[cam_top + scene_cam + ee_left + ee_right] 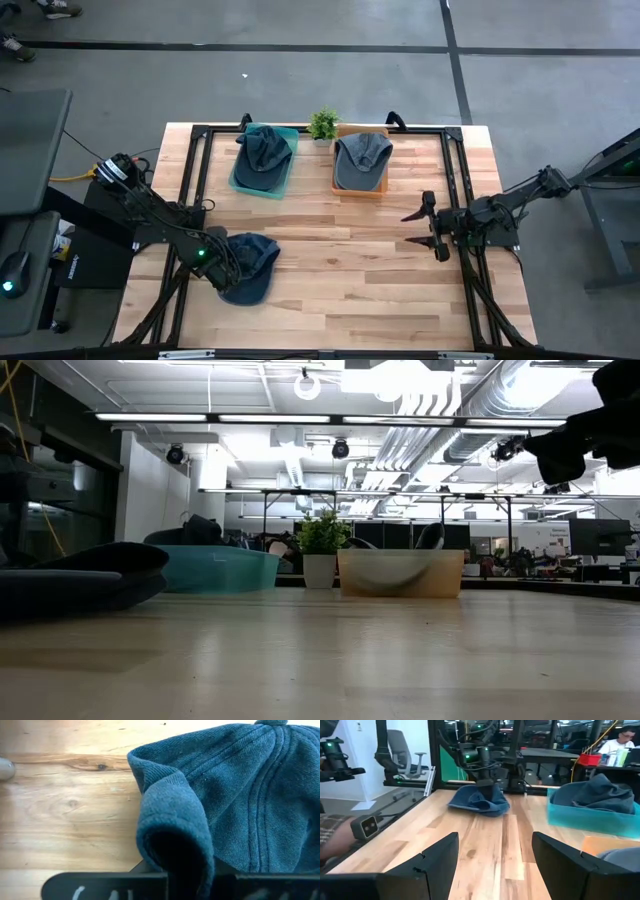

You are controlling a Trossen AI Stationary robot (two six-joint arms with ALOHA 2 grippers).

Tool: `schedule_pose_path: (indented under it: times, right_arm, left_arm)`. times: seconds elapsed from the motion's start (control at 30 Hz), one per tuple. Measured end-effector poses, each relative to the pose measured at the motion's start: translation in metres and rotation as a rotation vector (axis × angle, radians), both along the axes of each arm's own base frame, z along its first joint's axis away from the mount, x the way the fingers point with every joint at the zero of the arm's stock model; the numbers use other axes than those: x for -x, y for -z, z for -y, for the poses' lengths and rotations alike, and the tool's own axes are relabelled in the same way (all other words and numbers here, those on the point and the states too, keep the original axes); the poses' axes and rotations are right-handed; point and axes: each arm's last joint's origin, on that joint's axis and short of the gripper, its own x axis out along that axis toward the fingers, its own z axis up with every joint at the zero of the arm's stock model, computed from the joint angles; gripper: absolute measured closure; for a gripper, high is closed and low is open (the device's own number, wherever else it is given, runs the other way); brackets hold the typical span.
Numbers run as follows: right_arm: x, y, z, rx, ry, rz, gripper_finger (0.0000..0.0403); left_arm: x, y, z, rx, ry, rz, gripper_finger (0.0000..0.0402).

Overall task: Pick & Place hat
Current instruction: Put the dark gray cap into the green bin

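Left gripper (222, 268): we find it low over the front-left part of the table (340, 290), clamped on the edge of a dark blue hat (250, 265); in the left wrist view a fold of the fabric (175, 840) is pinched between the two dark fingers.
Right gripper (425, 226): we record it hanging above the right side of the table, fingers spread wide and empty; its two dark fingers (435, 860) stand well apart in the right wrist view.
Hat on the table: it lies on the bare wood near the front-left corner, crown crumpled, well apart from both bins.
Teal bin (264, 160): at the back of the table, left of centre, holding a second dark blue hat (264, 148).
Tan bin (361, 168): at the back, right of centre, holding a greyer hat (362, 155).
Potted plant (322, 125): upright at the back edge between the two bins.
Markings: we read no brand, label or lettering on the hats or bins; pale marks on the left fingers are too cut off to read.
Surroundings: a person sits at a far desk in the right wrist view (624, 737).
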Motion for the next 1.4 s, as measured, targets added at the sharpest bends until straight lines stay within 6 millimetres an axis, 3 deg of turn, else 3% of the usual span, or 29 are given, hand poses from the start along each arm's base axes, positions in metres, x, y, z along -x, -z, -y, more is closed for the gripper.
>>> schedule_pose_path:
  times: [0.73,1.4]
  right_arm:
    - [-0.001,-0.002,0.003,0.017,0.063,0.020,0.0155]
    - [-0.001,-0.002,0.003,0.015,0.062,0.025,0.0155]
  left_arm:
    - [-0.003,-0.004,0.001,-0.028,0.022,0.048,0.0401]
    - [-0.009,-0.079,-0.006,-0.224,0.102,0.156,0.0401]
